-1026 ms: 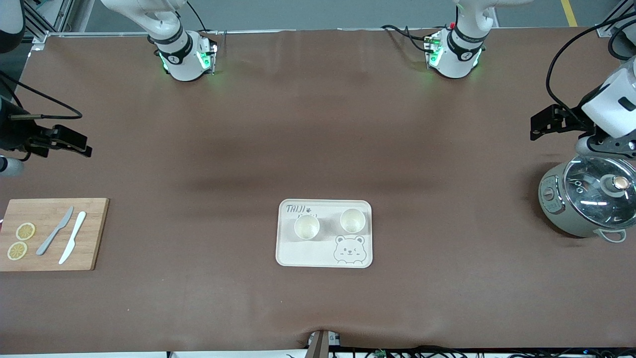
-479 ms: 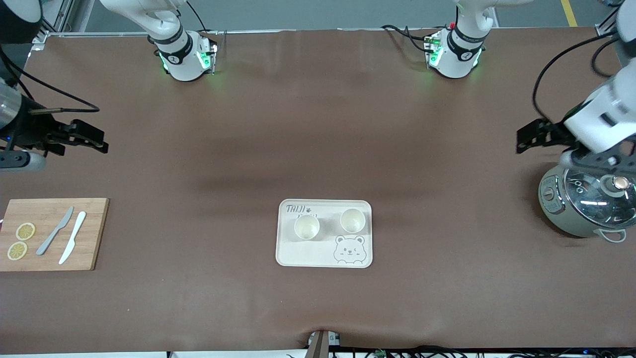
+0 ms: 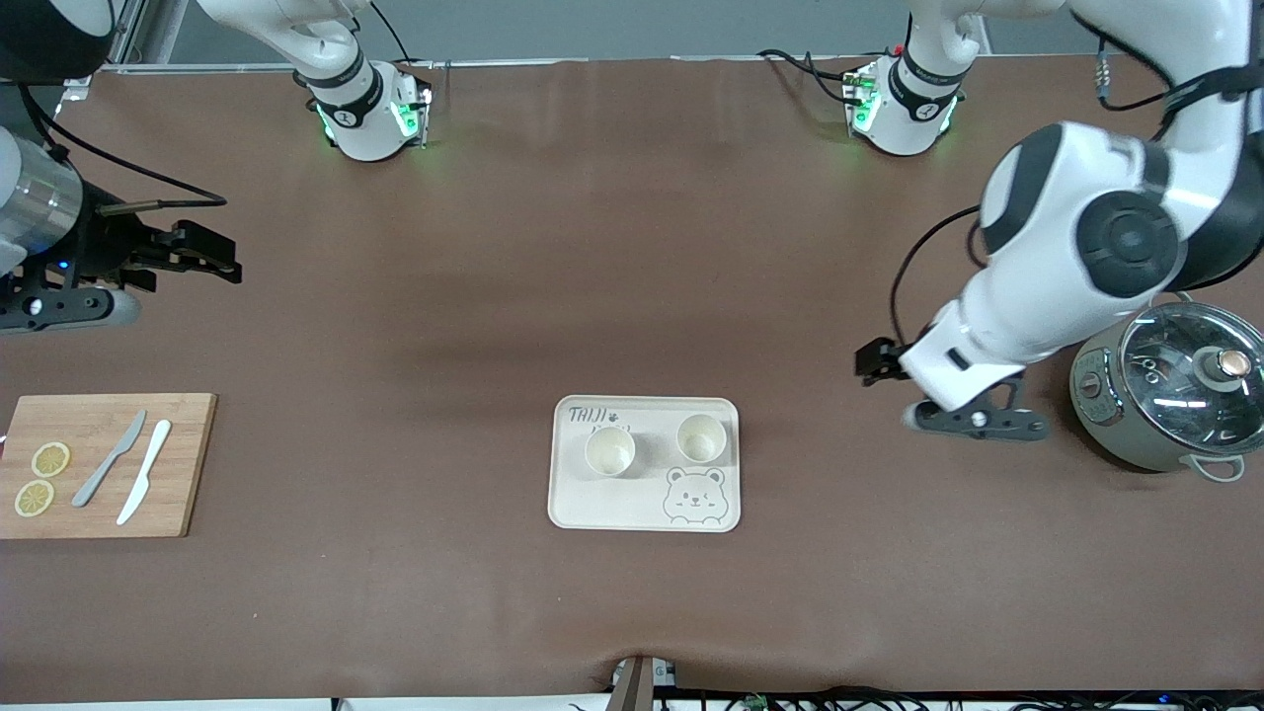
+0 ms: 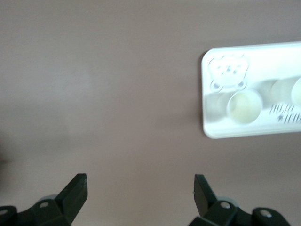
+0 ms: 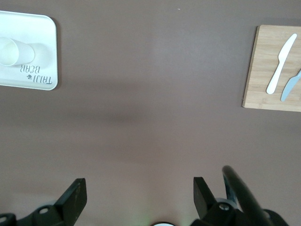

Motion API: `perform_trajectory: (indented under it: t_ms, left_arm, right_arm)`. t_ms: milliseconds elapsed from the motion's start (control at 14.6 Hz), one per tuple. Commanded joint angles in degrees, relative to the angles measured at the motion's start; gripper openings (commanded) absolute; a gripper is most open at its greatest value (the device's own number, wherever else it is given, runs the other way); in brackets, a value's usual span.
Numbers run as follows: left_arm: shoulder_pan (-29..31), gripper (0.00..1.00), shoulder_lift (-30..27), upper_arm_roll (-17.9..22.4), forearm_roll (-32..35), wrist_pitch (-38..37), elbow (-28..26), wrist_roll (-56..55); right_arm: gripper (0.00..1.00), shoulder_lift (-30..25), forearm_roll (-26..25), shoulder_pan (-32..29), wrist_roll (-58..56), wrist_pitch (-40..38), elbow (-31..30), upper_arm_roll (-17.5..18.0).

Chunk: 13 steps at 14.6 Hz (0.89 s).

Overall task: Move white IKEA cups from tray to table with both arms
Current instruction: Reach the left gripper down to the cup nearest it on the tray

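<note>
From my station I see both white cups standing upright on the bear-printed tray (image 3: 592, 509), which lies near the middle of the table, closer to the front camera than either base. One cup (image 3: 609, 452) sits toward the right arm's end of the tray, the other cup (image 3: 701, 438) toward the left arm's end and slightly farther from the camera; they are apart, not touching. The bear drawing is on the tray's corner just below the second cup in the front view.

The left gripper (image 3: 882, 361) hangs over bare table between the tray and the grey-green pot (image 3: 1165, 395) with its glass lid. In the left wrist view its two fingers (image 4: 75, 193) stand wide apart with nothing between them, and the tray with a cup on it shows ahead, though that picture is soft enough that I would only say the second cup seems cut by the edge.

The right gripper (image 3: 202, 259) is over bare table at the right arm's end, above the wooden cutting board (image 3: 188, 464) in the front view. Its fingers (image 5: 75, 195) are spread wide and empty too. On the board lie a grey knife (image 3: 109, 459), a white knife (image 3: 144, 471) and two lemon slices (image 3: 49, 459).
</note>
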Motion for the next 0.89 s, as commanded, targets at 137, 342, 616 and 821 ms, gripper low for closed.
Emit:
perform_trajectory:
  t_ms: [137,342,616,821]
  left_arm:
    - [-5.58,1.0,5.97,0.6,2.14,5.88,1.42,-4.33]
    - [-8.39,1.0,9.66,0.6,2.23,10.71,1.24,-7.22]
    - [-10.25,1.0,13.88,0.52,2.67,17.22,1.06,-9.43]
    - [-11.56,1.0,16.44,0.6,4.24,22.05,0.89,-11.27]
  right_arm:
    - [1.0,0.94,-0.72,0.14,-0.02,2.88,0.77,-0.09]
    - [1.0,2.88,-0.46,-1.79,0.07,8.71,0.85,-0.18]
    - [1.0,4.81,-0.11,0.31,4.26,9.93,1.03,-0.01]
    - [1.0,7.44,0.07,4.09,10.43,14.15,0.94,0.08]
